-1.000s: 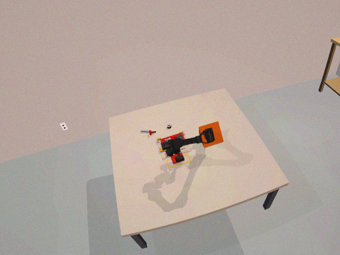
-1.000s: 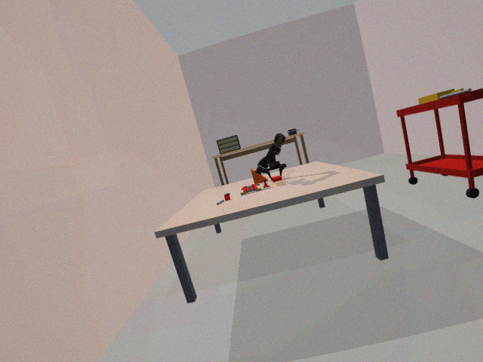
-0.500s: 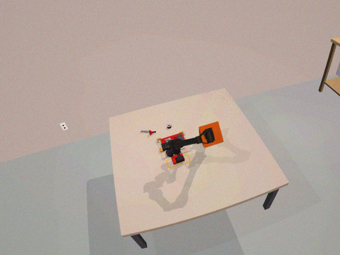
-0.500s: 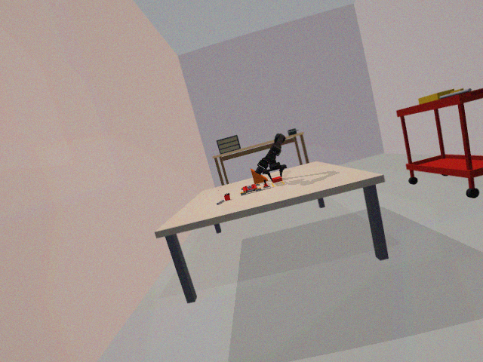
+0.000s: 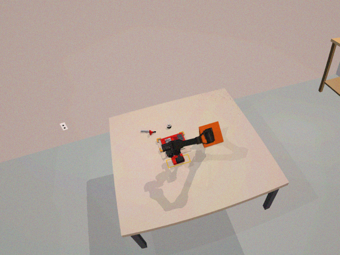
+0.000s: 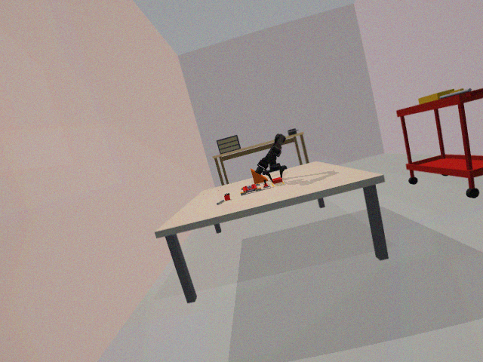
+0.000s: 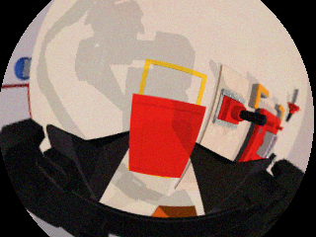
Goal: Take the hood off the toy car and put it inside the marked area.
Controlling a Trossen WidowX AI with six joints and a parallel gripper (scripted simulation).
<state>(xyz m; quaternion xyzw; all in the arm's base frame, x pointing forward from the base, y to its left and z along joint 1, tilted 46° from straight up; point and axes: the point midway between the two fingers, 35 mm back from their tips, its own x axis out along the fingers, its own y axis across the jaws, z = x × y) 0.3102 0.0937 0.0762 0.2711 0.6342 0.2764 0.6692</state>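
My gripper [image 5: 179, 158] [image 6: 276, 178] [image 7: 161, 140] is shut on the red hood [image 5: 173, 160] [image 6: 277, 180] [image 7: 165, 123], with one dark finger on each side of it. The hood is off the car and over the marked area, a yellow outline [image 5: 167, 163] [image 7: 176, 68] on the table. It looks low; whether it touches the table I cannot tell. In the wrist view the far part of the outline shows beyond the hood, which hides much of the rest. The red toy car [image 5: 172, 137] [image 6: 249, 189] [image 7: 250, 144] stands beside the area, partly under the arm in the top view.
A red block with a black rod [image 7: 229, 110] stands between the car and the area. Orange corner brackets [image 7: 258, 94] are at the car. A red-and-grey tool [image 5: 150, 132] and a small black wheel [image 5: 168, 126] lie beyond it. An orange panel [image 5: 219, 132] is by the arm's base.
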